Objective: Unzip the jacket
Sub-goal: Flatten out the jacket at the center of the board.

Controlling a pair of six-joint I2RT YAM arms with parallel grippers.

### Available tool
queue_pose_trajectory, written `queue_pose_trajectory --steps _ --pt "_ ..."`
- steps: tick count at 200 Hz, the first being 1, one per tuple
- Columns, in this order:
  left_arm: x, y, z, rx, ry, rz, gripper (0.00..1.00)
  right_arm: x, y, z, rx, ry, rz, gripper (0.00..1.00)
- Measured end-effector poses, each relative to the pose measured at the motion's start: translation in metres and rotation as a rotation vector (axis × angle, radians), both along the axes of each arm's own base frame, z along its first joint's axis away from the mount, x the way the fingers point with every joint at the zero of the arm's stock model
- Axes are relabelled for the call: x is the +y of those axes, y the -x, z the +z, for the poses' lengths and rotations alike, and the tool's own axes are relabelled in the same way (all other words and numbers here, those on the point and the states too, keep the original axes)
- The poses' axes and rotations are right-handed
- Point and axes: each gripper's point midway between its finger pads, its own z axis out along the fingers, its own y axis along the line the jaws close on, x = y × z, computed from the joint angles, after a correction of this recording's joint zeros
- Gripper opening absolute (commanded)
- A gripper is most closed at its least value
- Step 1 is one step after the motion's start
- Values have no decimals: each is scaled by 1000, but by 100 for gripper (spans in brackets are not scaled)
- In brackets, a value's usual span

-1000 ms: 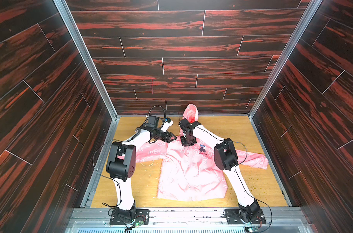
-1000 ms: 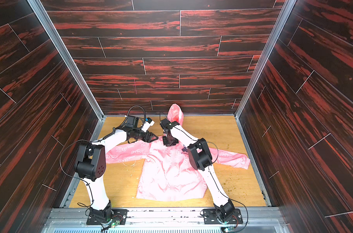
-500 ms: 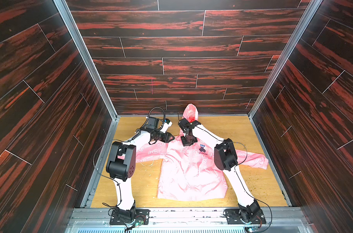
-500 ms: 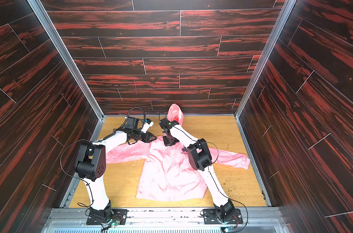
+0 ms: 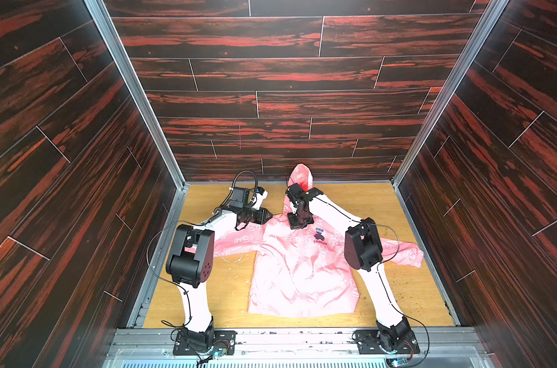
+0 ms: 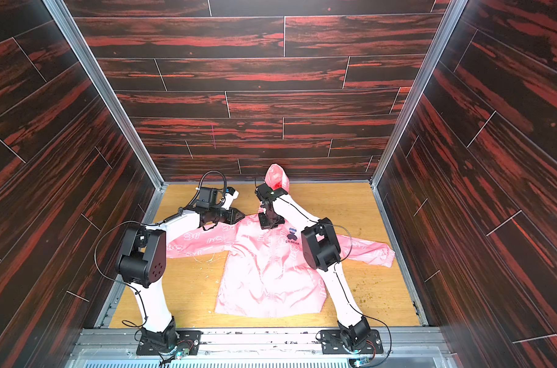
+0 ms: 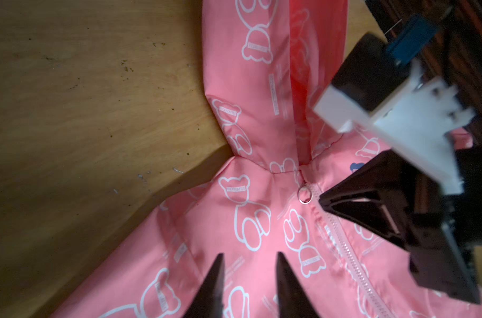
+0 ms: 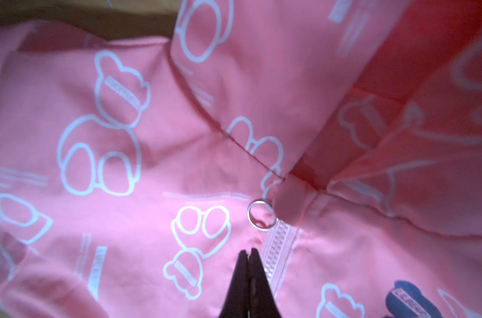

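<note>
Pink, shiny cloth over the middle of the wooden bench (image 5: 229, 293): the jacket (image 5: 296, 270), laid flat and front up in both top views. Hood (image 5: 299, 178) at the far edge, sleeves out toward the left and right edges, hem toward the near edge. Dark bear logo (image 5: 319, 234) on the chest, lettered LIL BEAR, with white bear outlines printed all over.

Closed all the way up, as far as the wrist views show: zipper (image 7: 344, 247) meshed to the neck, its pull ring (image 7: 304, 194) lying flat on the cloth at the top end, just under the hood opening.

Left gripper (image 7: 249, 256): spread, both fingers apart over the printed cloth near the neck, on the left side of the zipper and clear of the ring (contact with the cloth impossible to tell). Nothing caught between the tips.

Right gripper (image 8: 248, 252): pressed together, tips down at the cloth just beside the zipper tape, near the ring but apart from it. Impossible to tell whether any fabric is nipped between them.
</note>
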Motion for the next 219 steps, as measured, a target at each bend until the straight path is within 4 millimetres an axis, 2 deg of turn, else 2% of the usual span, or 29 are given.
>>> queue_pose_trajectory --steps 29,49,94,114,147,167,179,201,219 --pt "5 -4 9 -38 -12 36 60 -7 -3 6 4 -21 -57 22" --pt "9 -3 15 -69 -19 50 65 -8 -4 6 17 -37 -88 27" --pt "9 -1 19 -99 -21 36 64 -5 -4 3 38 -64 -122 33" --pt "3 3 22 -92 7 7 58 -5 -4 0 44 -63 -134 32" --pt "-22 13 26 -63 69 -62 54 -13 -6 -11 39 -57 -170 25" --pt "-48 21 23 -39 82 -116 54 -36 1 -24 58 -30 -210 25" --pt "-63 28 19 -17 91 -141 53 -52 5 -24 63 -27 -235 26" --pt "-84 40 10 34 102 -177 51 -74 4 -5 33 -52 -269 27" --pt "-92 36 2 79 112 -168 49 -75 -5 21 -30 -103 -274 27"
